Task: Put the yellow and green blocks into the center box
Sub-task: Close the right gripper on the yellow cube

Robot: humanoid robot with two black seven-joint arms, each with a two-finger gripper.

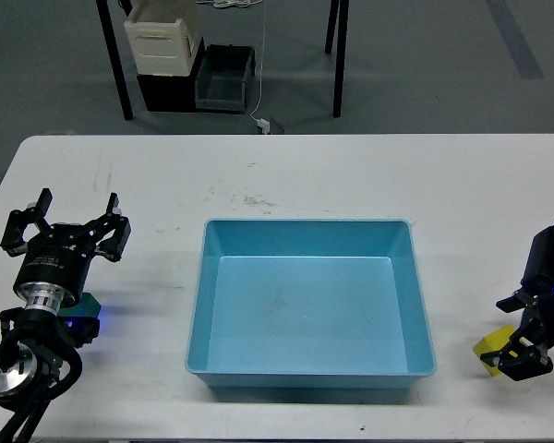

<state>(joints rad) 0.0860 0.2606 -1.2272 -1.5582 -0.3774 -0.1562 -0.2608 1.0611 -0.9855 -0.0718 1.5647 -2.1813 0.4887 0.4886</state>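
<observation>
L gripper (71, 210) sits over the table's left edge area, fingers spread wide apart, nothing betw them. It points away from the camera, toward the table's far side. Green block (81, 305) lies just behind/below its wrist, mostly hidden by the arm, only a dark green sliver w/ a blue glow beside it showing; it rests on the table (286, 175), well left of the blue tray.

R gripper (526, 362) is at the right edge, low and dark, pointing left toward the yellow block. Can't tell whether its fingers are apart or closed on anything. Yellow block (491, 351) sits right at its tip, touching or nearly so, partly covered by the dark fingers; it's on the table, right of the tray, near the front edge.

Center box (199, 305), light blue, shallow, sloped walls, sits mid-table betw the two arms. Inside shows only its bare floor w/ faint scuffs.

Beyond the table: dark floor, black table legs (116, 65), a cream-white container (163, 39) stacked on a black box, a dark grey bin (225, 78) beside it, a thin white cable (261, 65) hanging to the floor.
</observation>
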